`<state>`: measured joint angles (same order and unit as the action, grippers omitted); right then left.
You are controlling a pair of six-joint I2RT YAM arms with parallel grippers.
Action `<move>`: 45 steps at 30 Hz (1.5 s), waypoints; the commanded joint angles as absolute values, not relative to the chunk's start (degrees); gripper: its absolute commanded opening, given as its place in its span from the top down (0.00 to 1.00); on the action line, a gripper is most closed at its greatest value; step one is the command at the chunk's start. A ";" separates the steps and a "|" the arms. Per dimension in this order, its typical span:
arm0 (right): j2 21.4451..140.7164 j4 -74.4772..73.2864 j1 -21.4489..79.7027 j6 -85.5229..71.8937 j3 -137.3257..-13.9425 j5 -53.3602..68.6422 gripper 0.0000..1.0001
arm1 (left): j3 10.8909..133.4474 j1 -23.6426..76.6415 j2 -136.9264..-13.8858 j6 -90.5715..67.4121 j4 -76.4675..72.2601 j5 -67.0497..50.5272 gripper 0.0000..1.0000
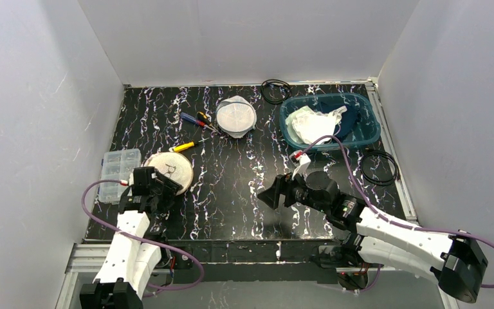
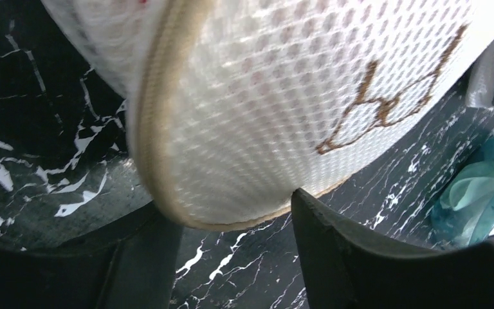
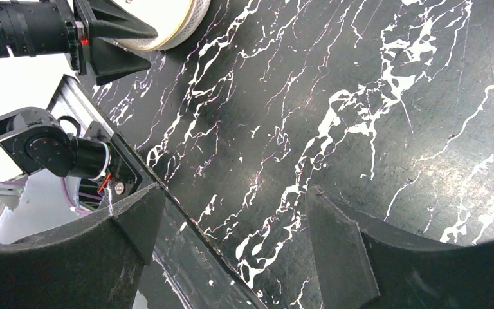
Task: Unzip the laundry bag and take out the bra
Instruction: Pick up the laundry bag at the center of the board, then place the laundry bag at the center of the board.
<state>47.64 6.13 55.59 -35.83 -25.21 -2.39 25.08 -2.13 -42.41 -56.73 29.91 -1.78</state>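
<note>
Laundry bag (image 1: 170, 170): from above it is seen as a round white mesh disc, laid flat on the black marbled table (image 1: 231, 187) at the near left, just beside a clear compartment box (image 1: 117, 175).
Left gripper (image 1: 162, 185): it is set at the bag's near edge. In the left wrist view the jaws are seen apart, with the bag's rounded rim dipping between the fingertips (image 2: 334, 232). Whether the rim is pressed by them cannot be told.
Left wrist only: a tan band (image 2: 143, 129) round the rim and a brown stitched outline (image 2: 386, 103) on the mesh face are shown close up. From above the outline is reduced to a small dark mark.
Bra: it cannot be made out in any view.
Right gripper (image 1: 269, 195): it is held low over bare table near the middle, well apart from the bag. Its jaws are spread wide, and only marbled surface is shown between them.
Right wrist only: the table's near edge (image 3: 186, 222) and a black arm joint (image 3: 45, 145) beyond it are shown. The left claw and a slice of the bag's rim are caught at the upper left.
Top view only: a second mesh bag (image 1: 236, 117), domed, is seen at the far middle, with screwdrivers (image 1: 196, 120) beside it and cable loops (image 1: 263, 92) nearby.
Teal basket (image 1: 360, 143): at the far right it is seen from above, with white cloth (image 1: 312, 123) and dark cloth (image 1: 338, 106) in it. In the left wrist view only a corner is glimpsed.
</note>
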 commanded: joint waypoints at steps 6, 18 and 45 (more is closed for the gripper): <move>45.02 7.86 55.68 -36.65 -24.48 -4.04 0.13 | 24.64 -2.46 -35.27 -57.27 22.68 -7.29 0.79; 44.42 -15.61 55.33 -24.67 -45.08 -11.35 0.03 | 33.51 -1.04 -41.81 -57.95 6.46 -46.17 1.00; 43.21 -14.01 50.88 -21.18 -39.48 -9.52 0.01 | 48.76 26.17 -80.84 -20.86 6.30 -71.09 0.75</move>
